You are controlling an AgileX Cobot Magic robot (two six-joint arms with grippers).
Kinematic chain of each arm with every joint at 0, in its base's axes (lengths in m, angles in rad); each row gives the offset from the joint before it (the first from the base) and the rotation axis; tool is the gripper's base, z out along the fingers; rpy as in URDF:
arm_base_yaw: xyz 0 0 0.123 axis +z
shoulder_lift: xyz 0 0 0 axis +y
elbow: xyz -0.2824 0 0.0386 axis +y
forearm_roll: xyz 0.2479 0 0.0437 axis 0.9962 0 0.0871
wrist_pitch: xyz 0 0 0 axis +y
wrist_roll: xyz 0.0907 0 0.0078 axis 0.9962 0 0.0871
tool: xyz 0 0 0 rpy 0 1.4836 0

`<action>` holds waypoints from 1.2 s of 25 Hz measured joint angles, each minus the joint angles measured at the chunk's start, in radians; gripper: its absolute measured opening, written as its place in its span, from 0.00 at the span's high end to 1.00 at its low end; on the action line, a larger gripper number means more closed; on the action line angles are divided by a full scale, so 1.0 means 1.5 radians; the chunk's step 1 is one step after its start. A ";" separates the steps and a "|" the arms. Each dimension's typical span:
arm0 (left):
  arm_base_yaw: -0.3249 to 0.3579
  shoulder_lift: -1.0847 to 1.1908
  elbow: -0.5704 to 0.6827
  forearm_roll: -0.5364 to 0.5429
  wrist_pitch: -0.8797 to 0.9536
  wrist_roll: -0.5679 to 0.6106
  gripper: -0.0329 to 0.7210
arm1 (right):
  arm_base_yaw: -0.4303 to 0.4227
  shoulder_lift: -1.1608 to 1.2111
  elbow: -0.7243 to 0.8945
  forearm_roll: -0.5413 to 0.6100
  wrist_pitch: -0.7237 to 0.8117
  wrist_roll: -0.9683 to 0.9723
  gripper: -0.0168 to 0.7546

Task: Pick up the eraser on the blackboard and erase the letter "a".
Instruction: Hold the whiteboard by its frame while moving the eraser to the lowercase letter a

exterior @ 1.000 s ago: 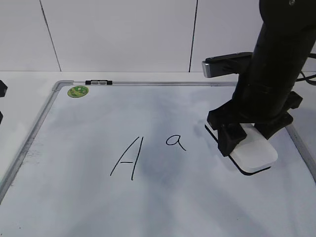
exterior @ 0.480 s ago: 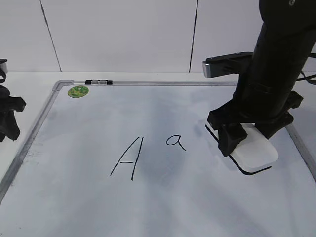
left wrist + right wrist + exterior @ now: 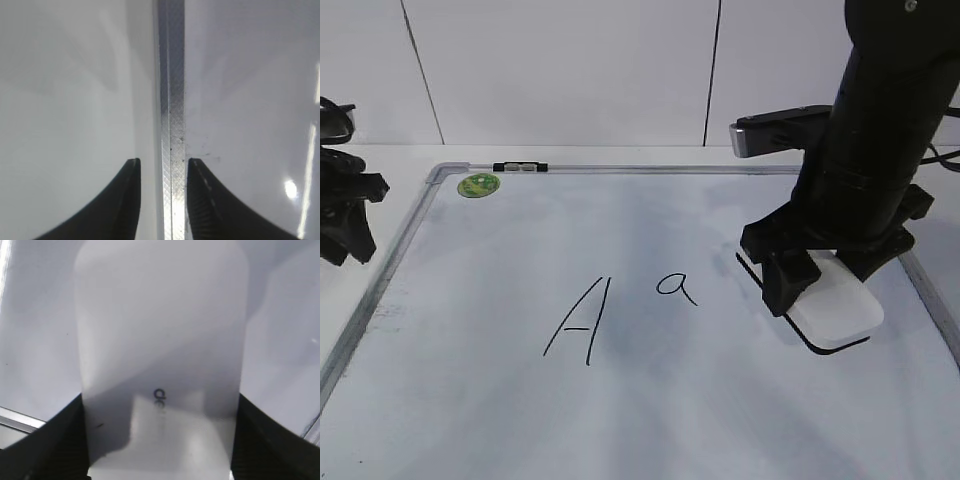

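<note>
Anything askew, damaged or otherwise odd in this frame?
Nothing stands out. The eraser lies flat on the blackboard between the right gripper's fingers; the letter "a" is intact. Only faint grey smudging marks the board.

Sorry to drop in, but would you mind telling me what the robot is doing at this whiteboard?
The right gripper has its jaws around the white eraser, which lies on the blackboard to the right of the small letter "a". Both that letter and the large "A" are unerased. The left gripper hangs open over the board's left frame edge.
</note>
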 joint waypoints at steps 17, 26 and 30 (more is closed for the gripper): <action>0.000 0.043 -0.001 -0.013 -0.008 0.000 0.66 | 0.000 0.000 0.000 0.000 0.000 -0.001 0.25; 0.000 0.074 -0.006 -0.016 -0.010 0.000 0.66 | 0.000 0.000 0.000 -0.001 0.000 -0.001 0.25; 0.000 0.074 -0.006 -0.017 -0.009 0.000 0.66 | 0.000 0.000 0.000 -0.001 0.000 -0.003 0.25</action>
